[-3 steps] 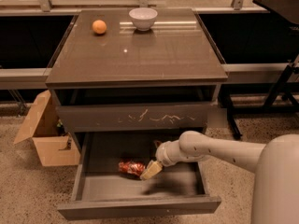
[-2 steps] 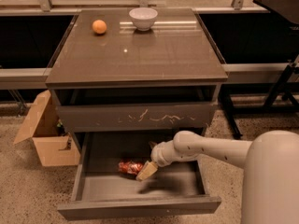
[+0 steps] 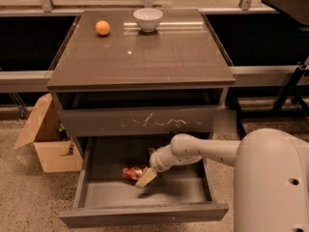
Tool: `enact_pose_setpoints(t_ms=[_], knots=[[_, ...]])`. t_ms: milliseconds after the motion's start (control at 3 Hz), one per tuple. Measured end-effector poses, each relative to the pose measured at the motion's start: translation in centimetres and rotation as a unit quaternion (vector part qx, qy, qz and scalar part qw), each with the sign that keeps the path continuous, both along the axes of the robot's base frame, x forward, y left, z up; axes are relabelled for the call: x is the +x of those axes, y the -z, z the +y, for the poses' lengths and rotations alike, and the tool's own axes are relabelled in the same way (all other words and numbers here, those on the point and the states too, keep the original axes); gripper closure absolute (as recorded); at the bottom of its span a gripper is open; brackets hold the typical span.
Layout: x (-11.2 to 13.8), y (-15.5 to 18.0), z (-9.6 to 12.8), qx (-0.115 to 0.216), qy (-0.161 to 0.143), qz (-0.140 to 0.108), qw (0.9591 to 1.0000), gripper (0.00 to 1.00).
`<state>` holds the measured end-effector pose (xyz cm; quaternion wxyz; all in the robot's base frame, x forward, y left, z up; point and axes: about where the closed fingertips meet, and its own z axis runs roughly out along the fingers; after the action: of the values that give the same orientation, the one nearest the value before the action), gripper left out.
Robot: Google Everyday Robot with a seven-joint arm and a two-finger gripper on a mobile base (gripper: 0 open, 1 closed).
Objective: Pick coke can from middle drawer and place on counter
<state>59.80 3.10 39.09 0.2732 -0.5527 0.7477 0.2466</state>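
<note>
ROBOT AT THE DRAWER — The gripper (image 3: pixel 146 177) reaches down into the open middle drawer (image 3: pixel 145 215), its tan tip low over the grey inner floor near the centre. It is open. The white arm (image 3: pixel 205 151) comes in from 3 o'clock and runs back to the rounded white body (image 3: pixel 273 182), which fills the lower right corner and is cut off by the frame.

Above the open drawer sits a shut drawer front (image 3: pixel 137 121) with white scratch marks, and above that a dark slot under the top. The counter (image 3: pixel 145 57) is glossy dark grey-brown and catches a streak of light. An orange fruit (image 3: pixel 102 28) sits at its 11 o'clock and a white bowl (image 3: pixel 147 18) at 12 o'clock, apart from each other.

At the cabinet's 9 o'clock an open cardboard box (image 3: pixel 46 141) stands on the speckled floor (image 3: pixel 24 197), its contents hard to make out. A pale ledge (image 3: pixel 21 76) runs behind the cabinet, and at 2 o'clock the legs of a dark table (image 3: pixel 289 86) are cut off by the edge.

The coke can (image 3: pixel 131 172) lies on its side on the drawer floor at the gripper's 9 o'clock, just beside the tip. Contact between the 2 cannot be made out — the tip hides the can's near end.
</note>
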Motion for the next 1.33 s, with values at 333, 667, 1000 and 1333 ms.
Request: enact_pose_setpoints(t_ms=[333,667,1000,1333], knots=[[0.0,0.6,0.7,0.002,-0.007,0.005,1.0000,0.03],[0.0,0.9,1.0,0.008,-0.010,0.007,0.9999,0.27],[0.1,1.5,0.8,0.026,-0.007,0.017,0.9995,0.58],[0.3,1.7,0.4,0.033,0.002,0.020,0.9992,0.81]])
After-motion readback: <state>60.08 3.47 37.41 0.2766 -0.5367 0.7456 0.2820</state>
